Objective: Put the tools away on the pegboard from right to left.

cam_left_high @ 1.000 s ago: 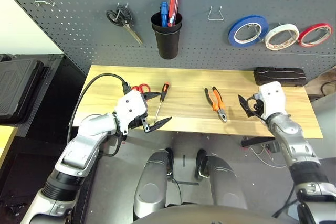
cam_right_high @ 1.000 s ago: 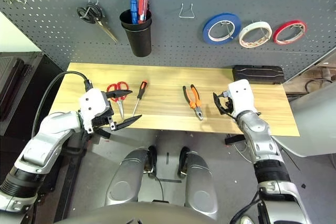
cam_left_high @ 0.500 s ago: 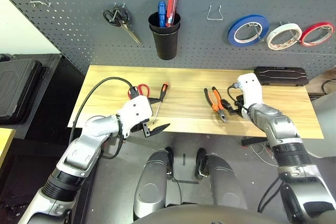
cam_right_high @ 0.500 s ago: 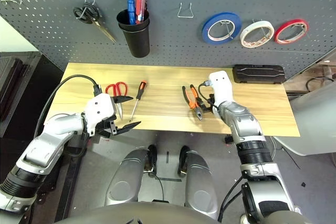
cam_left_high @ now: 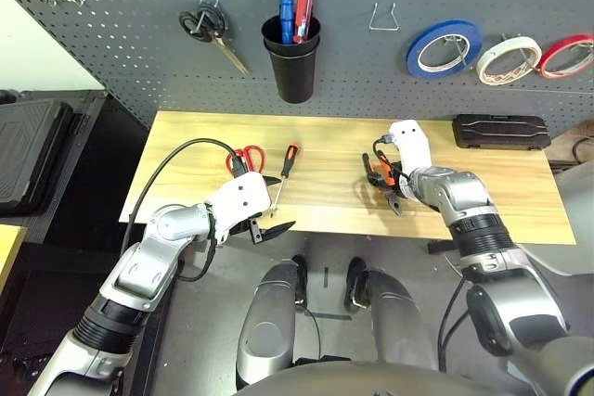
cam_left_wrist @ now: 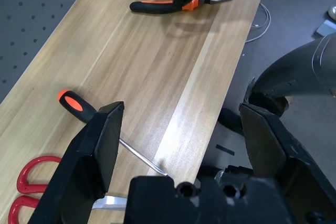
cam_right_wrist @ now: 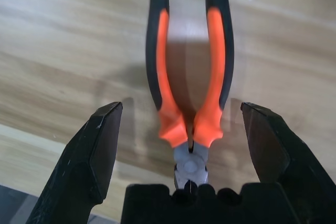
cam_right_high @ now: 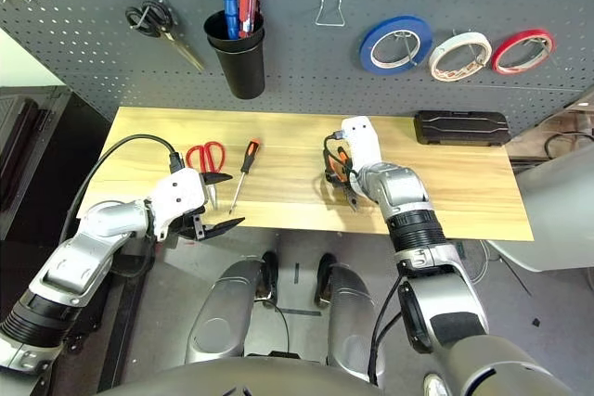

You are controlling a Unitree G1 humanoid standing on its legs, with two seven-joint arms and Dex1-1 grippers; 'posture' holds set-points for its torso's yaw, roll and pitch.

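Hanging already on the dark grey holed pegboard is the white tape roll, while the right gripper, fingers spread wide, straddles the orange-and-black pliers on the wooden table.

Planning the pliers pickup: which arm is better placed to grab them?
Right. The right gripper is open with the pliers lying between its fingers, while the left gripper hangs open beside the screwdriver and scissors.
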